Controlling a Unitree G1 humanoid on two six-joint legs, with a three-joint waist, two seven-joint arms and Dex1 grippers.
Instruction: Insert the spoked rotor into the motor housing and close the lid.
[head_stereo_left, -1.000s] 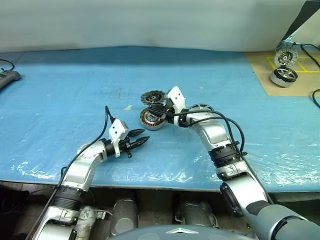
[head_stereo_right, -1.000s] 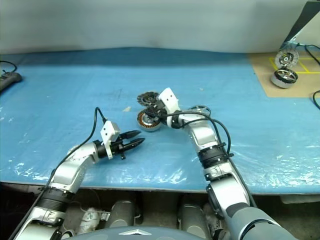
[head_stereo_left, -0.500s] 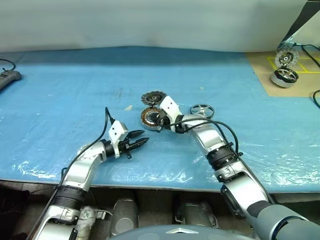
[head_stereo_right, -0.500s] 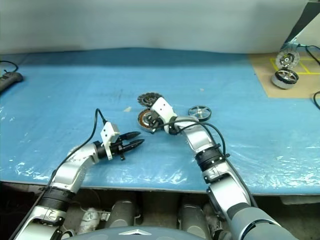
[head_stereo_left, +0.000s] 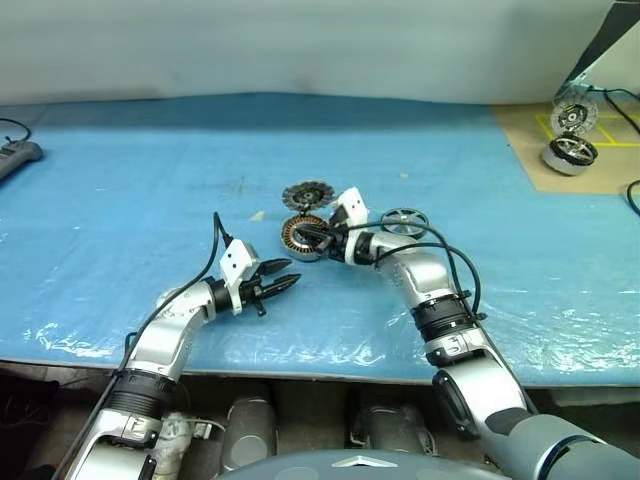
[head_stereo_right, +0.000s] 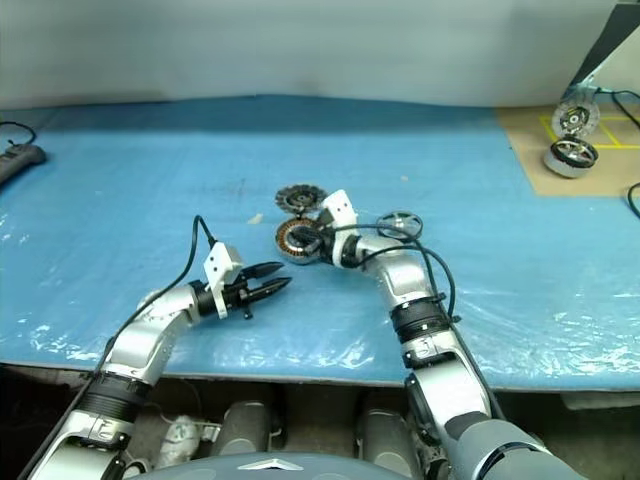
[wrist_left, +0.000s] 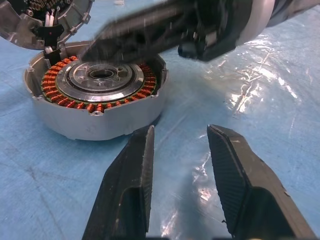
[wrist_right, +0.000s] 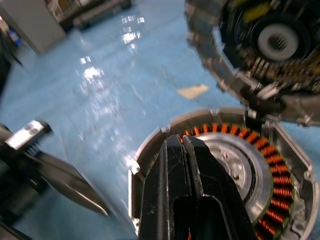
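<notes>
On the blue counter (head_stereo_left: 120, 180) the motor housing (head_stereo_left: 301, 238) sits open, the lid (head_stereo_left: 307, 193) just behind it and the spoked rotor (head_stereo_left: 403, 221) to its right, nearer the right gripper (head_stereo_left: 307, 236), whose jaws are pressed together and empty over the housing. The left gripper (head_stereo_left: 283, 277), jaws spread, waits nearby; its wrist view shows the copper windings.

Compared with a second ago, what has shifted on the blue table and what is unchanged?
The right gripper has closed empty and drawn back slightly from the lid, its shut fingers now over the motor housing. The spoked rotor, earlier hidden behind the right arm, now shows on the blue sheet. The left gripper, housing and lid stayed put.
</notes>
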